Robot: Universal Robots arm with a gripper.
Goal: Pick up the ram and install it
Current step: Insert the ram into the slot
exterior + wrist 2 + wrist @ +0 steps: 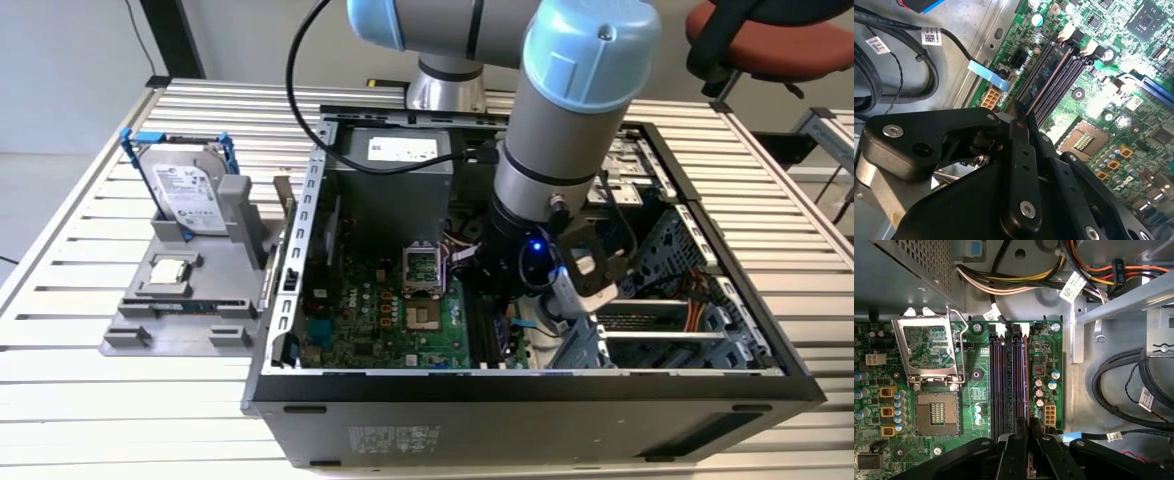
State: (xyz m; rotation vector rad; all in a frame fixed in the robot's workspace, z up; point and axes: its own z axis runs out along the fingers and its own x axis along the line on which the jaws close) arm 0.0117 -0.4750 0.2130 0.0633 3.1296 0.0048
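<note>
While the grey-and-blue robot arm (561, 150) is reaching down into the open black metal computer case (534, 385), its black pincer (1028, 432) is sitting right over the row of long black memory slots (1004, 385) on the large green motherboard (974, 405). The pincer's fingers (1021, 150) are standing close together, pinching the long thin dark circuit-board ram stick (1049, 80) near its middle; the stick is showing edge-on, running straight away from the fingertips along the slot nearest the case wall, with its brown-red top edge visible in both wrist views (1025, 385). Whether the stick is fully seated or just resting in the slot is not something I can tell. Just beside the pincer on the far side of the slots, the open silver metal processor socket frame (929, 352) is standing tilted up over the bare socket (939, 412). Near the pincer on the wall side, thick black cables (1114, 400) are curling on the grey case floor, and a bundle of yellow, orange and black wires (1019, 282) is running beyond the far end of the slots. Well apart from the pincer, outside the case on the slatted metal table (80, 240), a silver hard drive in a blue frame (187, 185) is standing upright on a grey plastic stand (180, 300).
</note>
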